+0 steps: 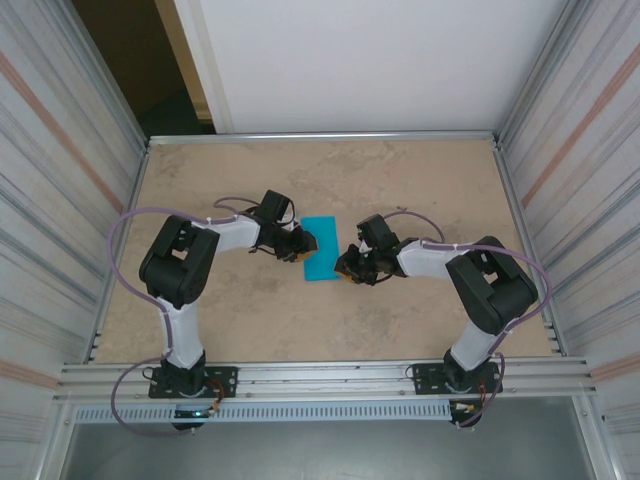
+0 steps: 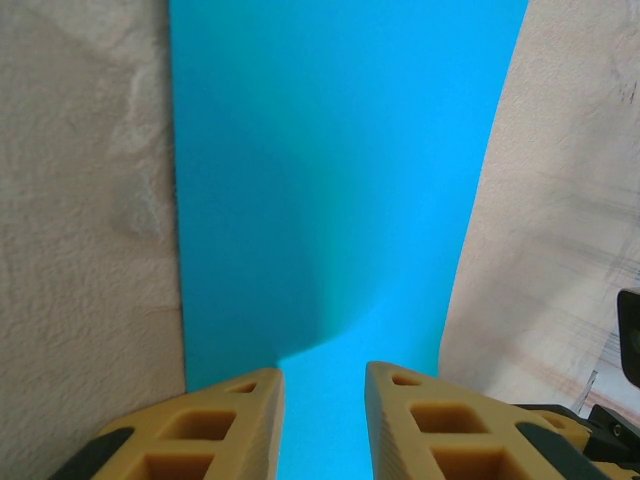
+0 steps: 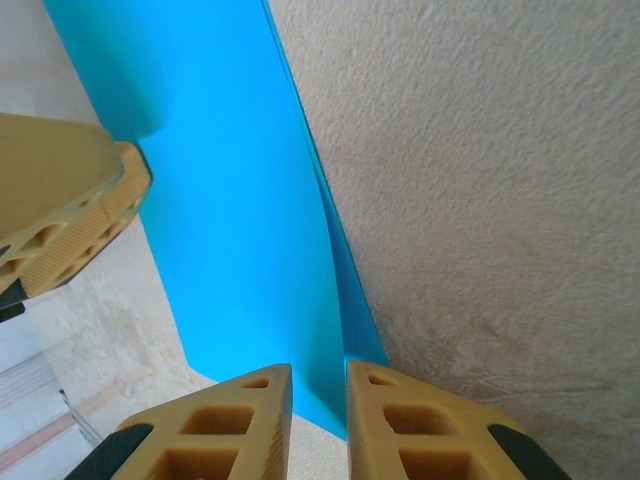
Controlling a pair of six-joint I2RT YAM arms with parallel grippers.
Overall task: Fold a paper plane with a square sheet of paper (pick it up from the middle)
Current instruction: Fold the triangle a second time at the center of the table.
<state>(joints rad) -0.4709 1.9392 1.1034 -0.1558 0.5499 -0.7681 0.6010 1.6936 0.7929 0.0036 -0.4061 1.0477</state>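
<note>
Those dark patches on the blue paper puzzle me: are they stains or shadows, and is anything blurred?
Shadows. Left wrist view: a darker wedge falls on the sheet of paper ahead of the left tool; the table at right looks smeared. Right wrist view: a shaded corner at top left, table grain crisp. Top view: even light, no glare.

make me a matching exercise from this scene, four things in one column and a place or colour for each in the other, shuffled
Things:
1. left gripper
2. right gripper
3. square sheet of paper
4. table

Place or colour:
A. sandy beige
B. at the sheet's right side, by its near corner
C. teal-blue
D. at the sheet's left side

Pairs: 1-D, 2-B, 3-C, 4-A
</note>
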